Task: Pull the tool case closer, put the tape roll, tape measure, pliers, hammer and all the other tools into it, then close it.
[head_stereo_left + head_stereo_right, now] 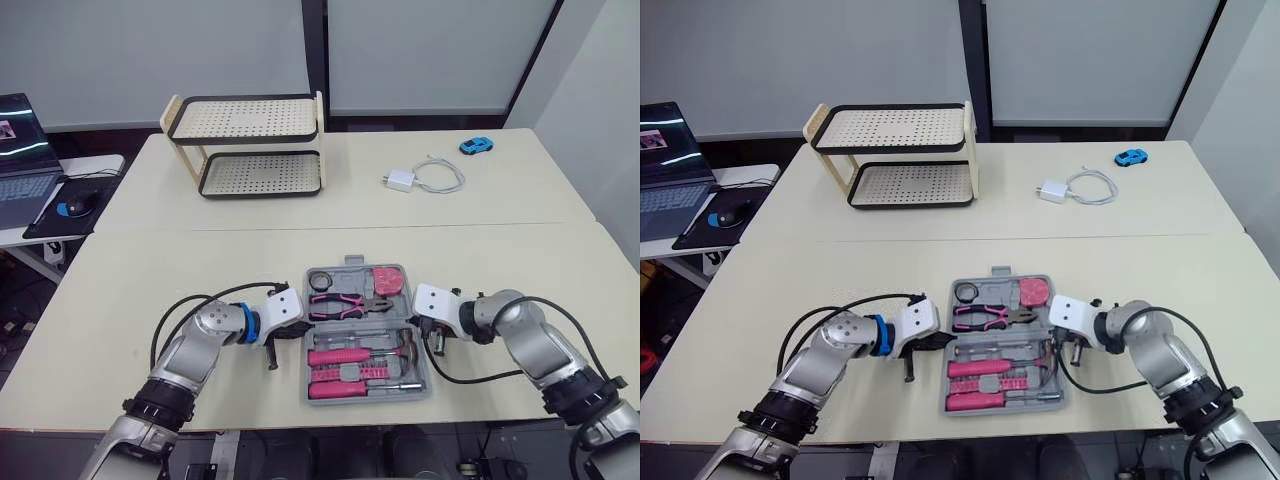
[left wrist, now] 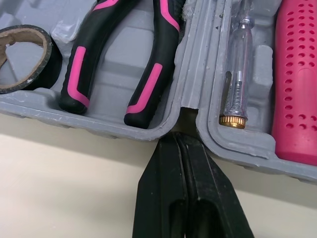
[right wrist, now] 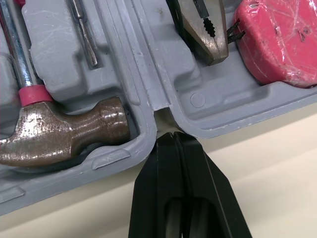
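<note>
The grey tool case lies open and flat at the table's front middle. Its far half holds the tape roll, the pink-handled pliers and the pink tape measure. In the near half lie the hammer, a pink-handled driver and a clear tester pen. My left gripper is shut, its tips at the hinge notch on the case's left side. My right gripper is shut too, tips at the notch on the right side, between hammer head and pliers nose.
A two-tier perforated rack stands at the back left of the table. A white charger with its cable and a blue toy car lie at the back right. A laptop sits on a side desk to the left.
</note>
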You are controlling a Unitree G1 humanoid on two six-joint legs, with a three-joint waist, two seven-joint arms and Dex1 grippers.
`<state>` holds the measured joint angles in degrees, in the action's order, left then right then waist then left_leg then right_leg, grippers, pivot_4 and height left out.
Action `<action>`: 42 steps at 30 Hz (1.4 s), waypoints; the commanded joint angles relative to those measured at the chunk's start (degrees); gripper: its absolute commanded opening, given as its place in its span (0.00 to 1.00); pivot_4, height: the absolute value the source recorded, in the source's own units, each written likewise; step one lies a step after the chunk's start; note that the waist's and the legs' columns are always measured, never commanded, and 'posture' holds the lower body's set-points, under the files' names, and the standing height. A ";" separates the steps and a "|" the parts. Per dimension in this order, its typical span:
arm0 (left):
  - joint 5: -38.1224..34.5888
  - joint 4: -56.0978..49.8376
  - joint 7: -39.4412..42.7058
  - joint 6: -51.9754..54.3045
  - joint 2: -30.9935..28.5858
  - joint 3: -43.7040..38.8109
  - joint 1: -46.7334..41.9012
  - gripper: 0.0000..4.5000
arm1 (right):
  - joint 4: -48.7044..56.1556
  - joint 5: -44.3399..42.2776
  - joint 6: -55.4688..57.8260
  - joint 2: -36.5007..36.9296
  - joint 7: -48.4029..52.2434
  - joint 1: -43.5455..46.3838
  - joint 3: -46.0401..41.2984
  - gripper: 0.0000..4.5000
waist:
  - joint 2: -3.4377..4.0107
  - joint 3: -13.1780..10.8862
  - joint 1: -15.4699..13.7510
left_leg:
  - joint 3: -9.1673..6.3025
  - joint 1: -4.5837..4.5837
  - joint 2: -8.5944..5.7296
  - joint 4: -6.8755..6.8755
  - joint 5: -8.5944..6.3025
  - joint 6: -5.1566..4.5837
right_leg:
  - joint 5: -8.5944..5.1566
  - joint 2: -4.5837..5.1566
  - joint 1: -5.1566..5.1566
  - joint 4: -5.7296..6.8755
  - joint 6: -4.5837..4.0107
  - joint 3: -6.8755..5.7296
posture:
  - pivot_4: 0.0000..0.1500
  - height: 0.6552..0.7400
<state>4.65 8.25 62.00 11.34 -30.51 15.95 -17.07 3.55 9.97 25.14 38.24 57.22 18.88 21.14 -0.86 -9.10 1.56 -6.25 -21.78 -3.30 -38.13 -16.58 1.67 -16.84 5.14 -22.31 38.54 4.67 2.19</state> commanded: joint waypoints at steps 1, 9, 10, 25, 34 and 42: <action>-1.29 -4.46 1.48 0.59 1.99 4.25 1.88 0.00 | 6.38 -2.19 0.89 -0.90 0.62 -1.61 0.05 0.00 | 0.00 0.00 -0.01 | 0.00 0.00 0.00 0.00 0.00 0.00 | 0.00 0.00 0.00 0.00 0.00 0.01 | 1.00 1.00; -1.03 -6.49 1.51 1.87 1.87 4.74 3.69 0.00 | 11.28 -2.27 4.50 -0.52 0.37 -4.14 -0.40 0.00 | 0.01 0.01 -0.02 | 0.00 0.01 0.00 0.01 -0.09 -0.16 | 0.00 0.00 0.01 0.00 0.00 0.00 | 1.00 1.00; -1.04 -6.69 1.59 1.99 1.76 4.74 3.80 0.00 | 11.63 -2.26 4.81 -0.56 0.32 -4.32 -0.41 0.00 | 0.01 0.01 -0.02 | 0.00 0.01 0.00 0.00 -0.09 -0.16 | 0.00 0.00 0.01 0.00 0.00 0.01 | 1.00 1.00; -1.34 -11.61 1.64 4.09 -0.67 4.58 8.33 0.00 | 18.63 -2.53 9.37 -0.54 -0.53 -9.37 0.12 0.00 | 0.01 0.02 0.01 | -0.01 0.04 0.04 0.05 -0.10 -0.18 | -0.01 -0.01 0.02 -0.02 0.00 0.01 | 1.00 1.00; -0.78 -8.51 0.64 2.80 -0.08 3.63 5.10 0.00 | 17.23 -2.40 8.82 -1.44 -1.59 -7.74 -0.13 0.00 | 0.01 0.02 0.01 | 0.00 0.04 0.02 0.04 -0.10 -0.18 | -0.01 -0.01 0.02 -0.01 0.00 0.00 | 1.00 1.00; -0.66 -6.49 0.34 1.89 -0.20 2.97 3.87 0.00 | 15.90 -2.19 8.17 -2.13 -2.51 -6.68 -0.04 0.00 | 0.01 0.02 0.01 | -0.01 0.06 0.02 0.04 -0.09 -0.17 | -0.01 -0.01 0.03 0.01 0.00 0.00 | 1.00 1.00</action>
<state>4.59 1.40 63.04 14.29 -32.28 16.88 -12.47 16.00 9.98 36.20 38.29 54.44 10.49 19.41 -0.85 -9.08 1.57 -6.26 -21.72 -3.28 -38.10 -16.67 1.50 -16.85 5.12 -22.28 38.56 4.67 2.19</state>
